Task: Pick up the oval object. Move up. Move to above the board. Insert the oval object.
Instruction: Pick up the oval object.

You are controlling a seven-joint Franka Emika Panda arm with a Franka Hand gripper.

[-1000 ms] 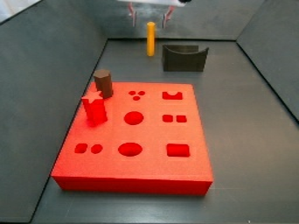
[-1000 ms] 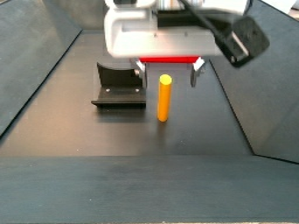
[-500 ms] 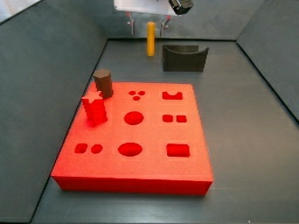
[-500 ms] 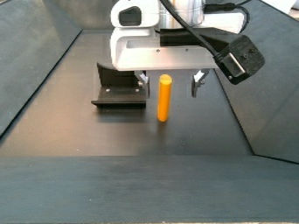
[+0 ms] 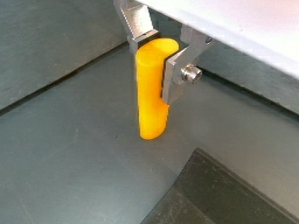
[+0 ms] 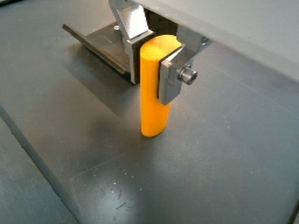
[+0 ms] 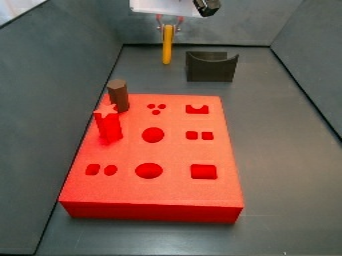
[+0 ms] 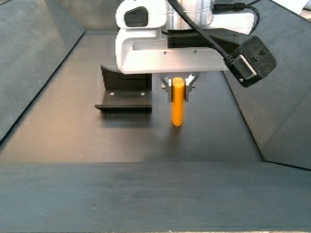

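Observation:
The oval object is a tall orange-yellow peg [image 7: 166,46] standing upright at the far end of the dark floor. It also shows in a side view [image 8: 179,101] and in both wrist views [image 5: 152,92] [image 6: 155,92]. My gripper [image 7: 166,27] [image 8: 179,84] is over it and shut on its upper part. In both wrist views [image 5: 158,52] [image 6: 155,54] the silver fingers [image 5: 180,72] [image 6: 169,74] press against both sides of the peg. Its lower end is at the floor. The red board [image 7: 174,190] with shaped holes lies nearer the camera, apart from the gripper.
A dark grey U-shaped block [image 7: 211,66] [image 8: 123,92] [image 6: 100,45] stands right beside the peg. On the board's left edge stand a short brown cylinder [image 7: 118,95] and a red peg [image 7: 108,125]. Sloping grey walls [image 7: 67,60] enclose the floor.
The gripper's fingers, open on either side of the peg half a second ago, have closed onto it. The peg has shifted slightly.

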